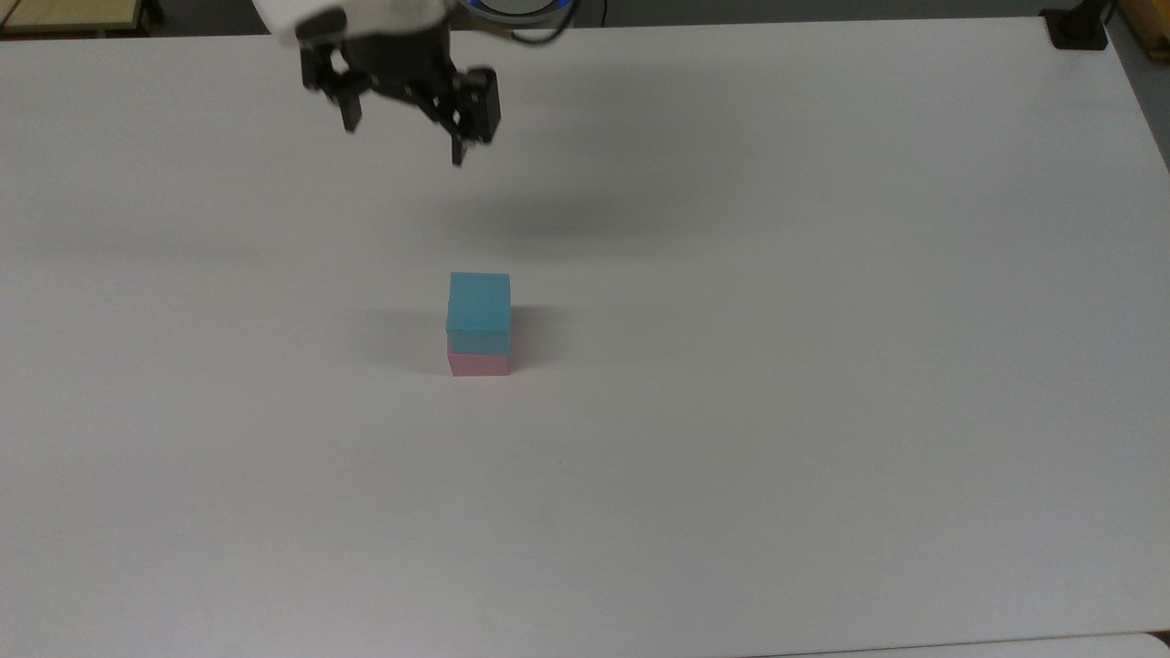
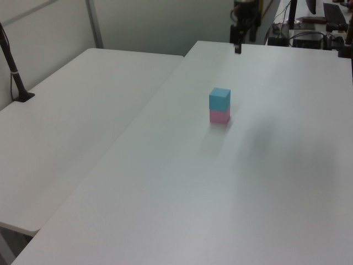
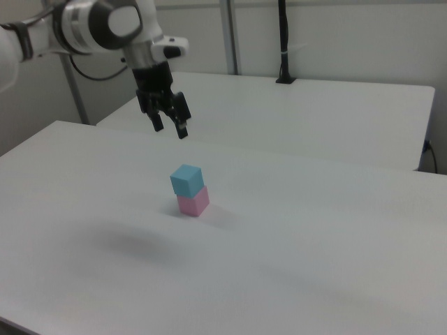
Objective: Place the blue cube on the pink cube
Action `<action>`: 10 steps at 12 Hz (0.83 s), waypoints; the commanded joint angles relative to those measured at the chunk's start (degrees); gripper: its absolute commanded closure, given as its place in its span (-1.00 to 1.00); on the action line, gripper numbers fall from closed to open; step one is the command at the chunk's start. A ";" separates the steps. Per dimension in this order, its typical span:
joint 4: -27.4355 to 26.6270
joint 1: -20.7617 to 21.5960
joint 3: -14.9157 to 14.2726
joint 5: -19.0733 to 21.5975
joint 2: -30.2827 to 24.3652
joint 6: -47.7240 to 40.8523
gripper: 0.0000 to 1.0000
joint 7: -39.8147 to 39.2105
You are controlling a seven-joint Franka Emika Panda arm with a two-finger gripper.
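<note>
Two cubes on record, one of each colour. The blue cube (image 1: 478, 309) sits squarely on the pink cube (image 1: 478, 364), faces touching, edges nearly flush; the stack stands upright a little left of centre in the top view, upper centre in the left view (image 2: 219, 99), and left of centre in the right view (image 3: 188, 180). The pink cube (image 3: 193, 202) rests directly on the table (image 1: 823, 366); only a narrow strip of it shows under the blue one in the top view.

One gripper (image 1: 402, 137), at the upper left of the top view, well apart from the stack and clear of the table surface. Its two fingers (image 1: 348, 114) are spread wide with nothing between them. In the right view the gripper (image 3: 170, 128) hangs in the upper left, above and beyond the cubes, fingertips pointing down. In the left view it appears at the top edge, right of centre (image 2: 237, 48).

Two white tables counted: the working table and a second (image 2: 66, 110) standing just beside it. One dark post (image 3: 283, 42) stands on that second table.
</note>
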 commanded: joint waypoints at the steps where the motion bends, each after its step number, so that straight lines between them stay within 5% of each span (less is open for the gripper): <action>1: -1.02 -0.72 -0.15 0.01 -6.80 -5.01 -1.00 0.98; 4: -1.80 -0.72 -0.24 0.27 -12.25 -9.06 -1.00 0.64; 10: -3.03 -1.87 -1.12 -0.43 -12.09 -8.71 -1.00 -19.83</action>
